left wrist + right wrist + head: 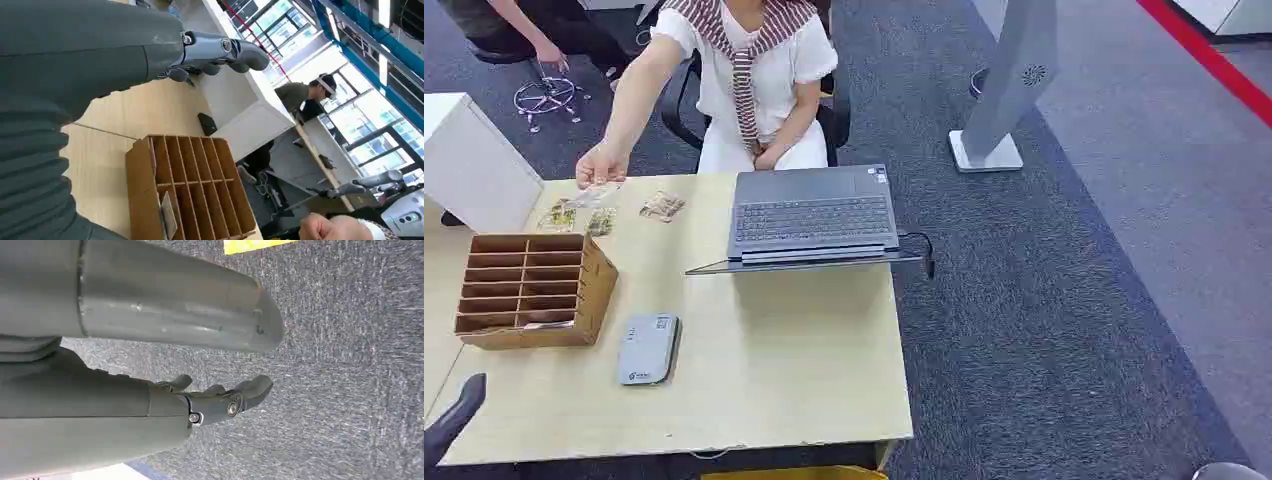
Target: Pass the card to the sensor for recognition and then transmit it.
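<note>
The left robot hand is raised at the near left corner of the desk, its fingers spread and nothing held; in the left wrist view the same hand is seen bare above the wooden slotted rack. The right robot hand hangs over the grey carpet, fingers loosely apart and empty. Just beyond the left hand stands the rack, and one card is seen lying in its nearest slot. To the right of the rack lies the grey sensor. Further off, loose cards are being handled by a person's hand at the far left edge. The task is judged to be at its opening step: no card has been taken. A reach into the rack slot and a pinch on the card are called for next.
</note>
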`<control>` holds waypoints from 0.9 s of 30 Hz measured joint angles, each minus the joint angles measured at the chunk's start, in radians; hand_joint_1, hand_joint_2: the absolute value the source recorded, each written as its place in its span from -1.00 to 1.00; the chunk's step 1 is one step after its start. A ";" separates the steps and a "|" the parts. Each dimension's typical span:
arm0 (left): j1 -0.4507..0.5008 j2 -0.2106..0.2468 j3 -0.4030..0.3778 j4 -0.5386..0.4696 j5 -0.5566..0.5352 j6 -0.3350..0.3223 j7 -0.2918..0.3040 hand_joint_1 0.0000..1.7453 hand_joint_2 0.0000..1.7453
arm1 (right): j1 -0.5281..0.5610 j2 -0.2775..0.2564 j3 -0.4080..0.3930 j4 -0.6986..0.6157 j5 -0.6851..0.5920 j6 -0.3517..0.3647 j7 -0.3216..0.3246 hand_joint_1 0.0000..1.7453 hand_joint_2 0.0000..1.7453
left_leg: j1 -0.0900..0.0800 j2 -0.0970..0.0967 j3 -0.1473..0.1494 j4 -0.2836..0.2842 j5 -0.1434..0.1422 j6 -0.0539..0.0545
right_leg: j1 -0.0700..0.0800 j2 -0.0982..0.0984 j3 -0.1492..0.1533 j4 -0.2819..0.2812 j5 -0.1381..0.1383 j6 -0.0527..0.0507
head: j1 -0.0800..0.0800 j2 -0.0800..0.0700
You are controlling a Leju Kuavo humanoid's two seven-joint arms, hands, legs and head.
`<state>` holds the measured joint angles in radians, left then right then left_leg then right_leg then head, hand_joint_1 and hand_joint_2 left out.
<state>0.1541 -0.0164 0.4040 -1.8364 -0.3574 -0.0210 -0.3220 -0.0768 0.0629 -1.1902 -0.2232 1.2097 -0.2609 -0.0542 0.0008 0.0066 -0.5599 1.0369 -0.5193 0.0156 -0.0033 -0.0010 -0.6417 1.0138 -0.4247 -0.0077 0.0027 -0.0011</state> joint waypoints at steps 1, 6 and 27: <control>-0.013 0.002 -0.006 0.002 -0.009 0.000 0.006 -1.00 1.00 | 0.000 0.000 0.000 0.000 0.000 0.000 0.001 -1.00 -1.00 | 0.000 0.000 0.000 0.000 0.000 0.000 | 0.000 0.000 0.000 0.000 0.000 0.000 | 0.000 0.000; -0.100 0.032 -0.068 0.047 -0.097 0.022 0.045 -1.00 1.00 | -0.009 0.000 0.000 0.002 0.015 0.000 0.015 -1.00 -1.00 | 0.000 0.000 0.000 0.000 0.000 0.000 | 0.000 0.000 0.000 0.000 0.001 0.000 | 0.000 0.000; -0.506 0.116 -0.399 0.422 -0.489 0.137 0.237 -1.00 1.00 | -0.032 0.000 0.003 0.011 0.042 0.008 0.070 -1.00 -1.00 | -0.001 0.000 0.000 0.001 0.002 0.000 | 0.000 0.000 0.000 0.000 0.003 -0.001 | 0.000 0.000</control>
<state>-0.3523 0.0992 0.0049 -1.4140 -0.8462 0.1156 -0.0854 -0.1087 0.0633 -1.1871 -0.2121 1.2513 -0.2533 0.0157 -0.0002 0.0071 -0.5594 1.0376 -0.5177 0.0155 -0.0032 -0.0009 -0.6416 1.0140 -0.4221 -0.0091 0.0027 -0.0015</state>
